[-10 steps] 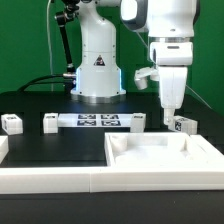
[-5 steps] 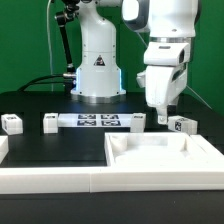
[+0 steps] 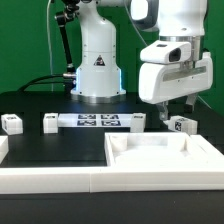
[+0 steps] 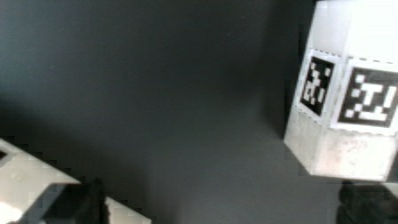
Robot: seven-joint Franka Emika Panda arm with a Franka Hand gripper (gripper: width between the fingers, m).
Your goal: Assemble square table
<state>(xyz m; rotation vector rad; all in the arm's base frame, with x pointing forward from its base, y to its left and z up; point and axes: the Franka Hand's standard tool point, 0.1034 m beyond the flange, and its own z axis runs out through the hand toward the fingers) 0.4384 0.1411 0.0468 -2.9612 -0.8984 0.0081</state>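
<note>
The white square table top (image 3: 160,156), a tray with a raised rim, lies at the front on the exterior view's right. A tagged white peg leg (image 3: 183,124) lies just behind its right corner. My gripper (image 3: 172,109) hangs straight down just above and beside that leg. In the wrist view the leg (image 4: 349,100) lies close to one fingertip (image 4: 366,192). My gripper (image 4: 217,206) is open, with only dark table between the fingers. More legs lie at the left (image 3: 11,123), (image 3: 50,122) and by the strip's right end (image 3: 140,121).
The marker board (image 3: 95,121) lies flat in front of the robot base (image 3: 97,70). A long white border rail (image 3: 60,180) runs along the front edge. A white corner (image 4: 25,186) shows at the edge of the wrist view.
The hand has turned about its upright axis, still pointing straight down, staying over the right-hand leg. No part has moved.
</note>
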